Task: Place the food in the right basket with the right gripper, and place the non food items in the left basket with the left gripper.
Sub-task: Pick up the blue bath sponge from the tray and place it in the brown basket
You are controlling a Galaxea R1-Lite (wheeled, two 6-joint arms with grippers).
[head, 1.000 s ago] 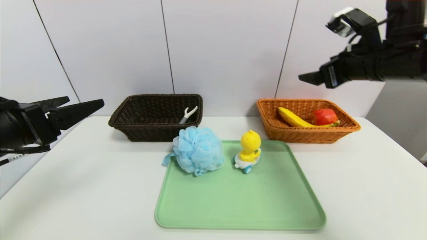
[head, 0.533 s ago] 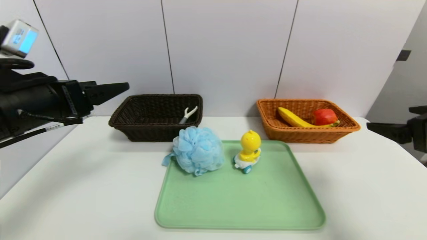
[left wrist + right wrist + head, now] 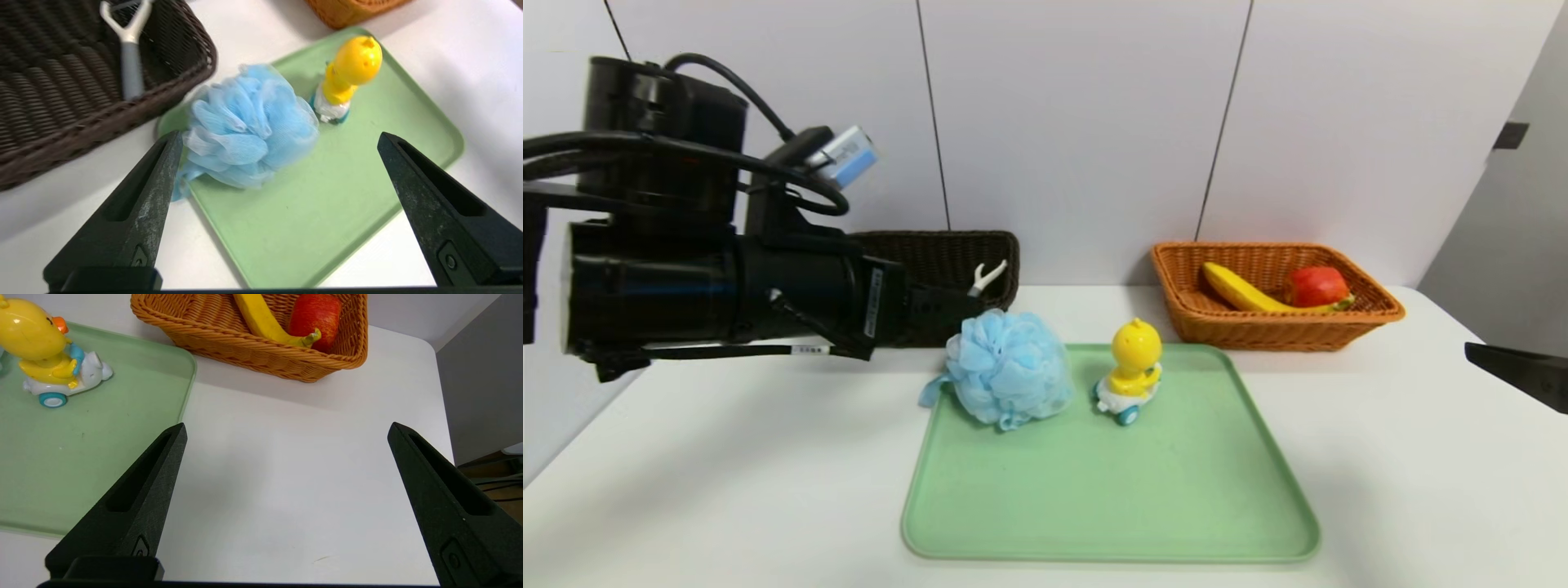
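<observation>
Head view: left gripper (image 3: 947,304) has swung in from table's left edge, now just left of sponge (image 3: 1008,379) on green tray (image 3: 1111,523); right gripper (image 3: 1515,371) has pulled back from above orange basket (image 3: 1274,327), only tip shows. Banana (image 3: 1241,290) and apple (image 3: 1316,286) in orange basket: food done. Peeler (image 3: 984,280) in dark basket (image 3: 947,249).

Left wrist view: jaws spread wide, empty; sponge (image 3: 249,126) ahead, duck (image 3: 347,77) beyond. Sponge probably next.

Right wrist view: jaws wide, empty, over white table (image 3: 302,477). Plain panelled wall behind.

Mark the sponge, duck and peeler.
sponge (image 3: 1009,367), head view, middle of the mesh.
duck (image 3: 1135,346), head view, back of its head.
peeler (image 3: 130,69), left wrist view, grey handle.
</observation>
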